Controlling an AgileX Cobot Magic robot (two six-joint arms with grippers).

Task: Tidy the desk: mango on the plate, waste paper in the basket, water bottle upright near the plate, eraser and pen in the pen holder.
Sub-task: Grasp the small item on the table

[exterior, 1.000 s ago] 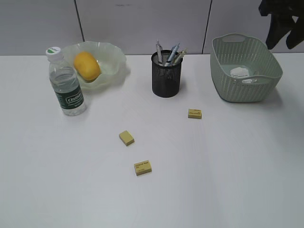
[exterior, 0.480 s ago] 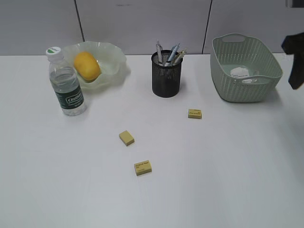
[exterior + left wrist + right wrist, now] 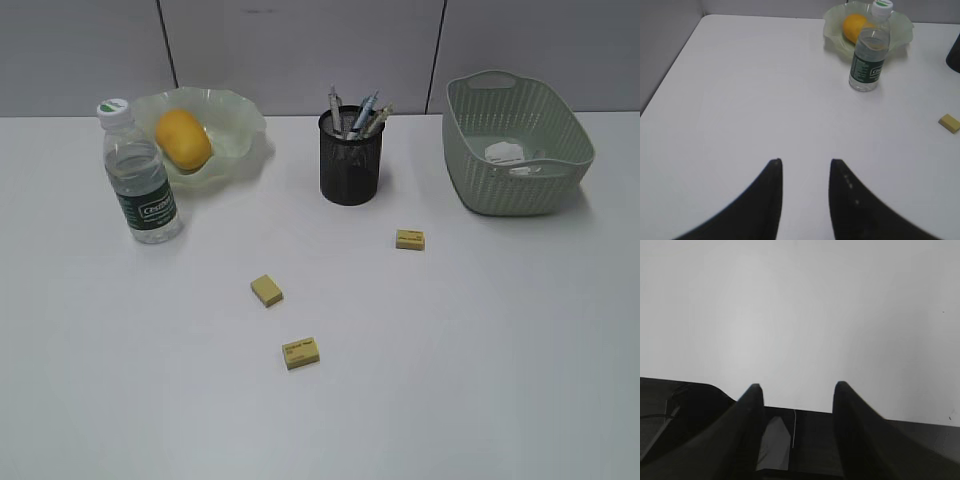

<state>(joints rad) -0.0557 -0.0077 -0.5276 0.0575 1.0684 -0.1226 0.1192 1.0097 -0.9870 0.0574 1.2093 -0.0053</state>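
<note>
While my left gripper (image 3: pixel 805 165) and right gripper (image 3: pixel 796 390) hang spread and empty, mango (image 3: pixel 182 139) on the plate (image 3: pixel 240 130), water bottle (image 3: pixel 139 180) upright just left of it, waste paper (image 3: pixel 505 152) in the basket (image 3: pixel 520 195), pens in the pen holder (image 3: pixel 350 165), three erasers (image 3: pixel 300 352) loose on the desk (image 3: pixel 480 350) before it.

Broad plain white desk (image 3: pixel 500 380) bare across its near half, three small yellow rectangular erasers (image 3: pixel 266 290) (image 3: pixel 301 352) (image 3: pixel 410 239) scattered well apart mid-table, clear plastic water bottle (image 3: pixel 139 180) upright just beside translucent green ruffled plate (image 3: pixel 235 125), black wire-mesh pen holder (image 3: pixel 350 160) between plate and pale green woven-pattern basket (image 3: pixel 520 190), open gaps either side of holder.
</note>
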